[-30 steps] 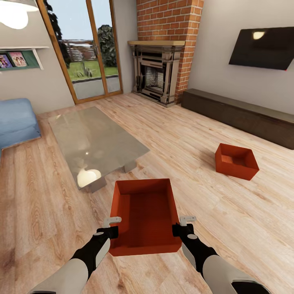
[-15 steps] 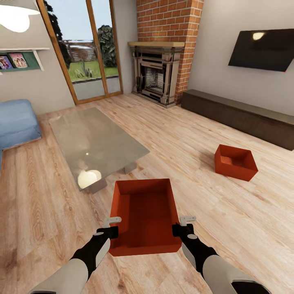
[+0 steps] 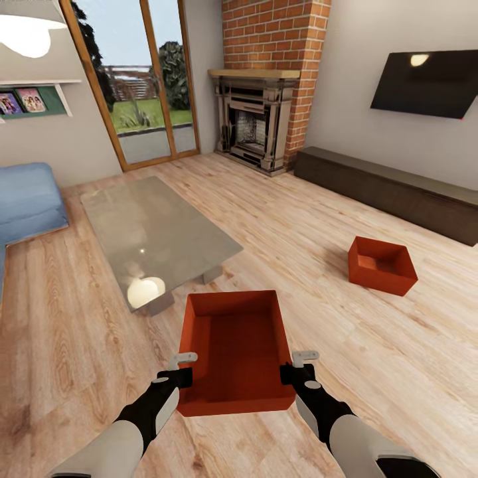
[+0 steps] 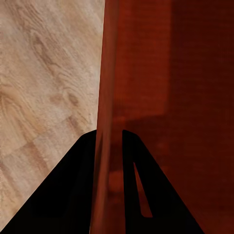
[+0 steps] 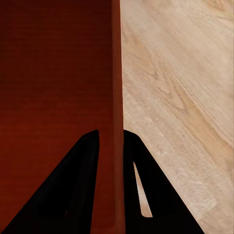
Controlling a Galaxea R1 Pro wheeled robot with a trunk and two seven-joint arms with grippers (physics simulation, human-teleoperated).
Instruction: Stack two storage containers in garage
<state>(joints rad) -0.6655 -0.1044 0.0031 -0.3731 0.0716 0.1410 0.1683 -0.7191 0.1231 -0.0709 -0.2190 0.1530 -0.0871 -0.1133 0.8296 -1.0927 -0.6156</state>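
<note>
Ok so robot's in the living room w/ one box (image 3: 238, 352) held out front, low over the wood floor (image 3: 79, 345). Left gripper (image 3: 180, 369) is pinched on the box's left wall, right gripper (image 3: 297, 366) on the right wall. Wrist cams confirm it: left gripper (image 4: 108, 141) has a finger each side of the thin red wall, same deal for the right gripper (image 5: 111, 139). So both closed on the same box, one per side. It looks level and open side up, nothing inside afaict.

The other box (image 3: 382, 265) sits on the floor off to the robot's front-right, well apart from the held one, near the long dark bench (image 3: 392, 189) under the TV (image 3: 425, 83). Rotated a bit, one corner pointing roughly back toward the robot.

Key thing imo: both grippers are busy, so box #2 can't be grabbed as is. It's on the right arm's side, but the carry needs both arms. Guessing either this one goes to the garage first, or it gets dropped onto/into the other box to carry both. Glass coffee table (image 3: 156, 232) is front-left, close to the held box's far edge, so any turn prob wants to swing right.
</note>
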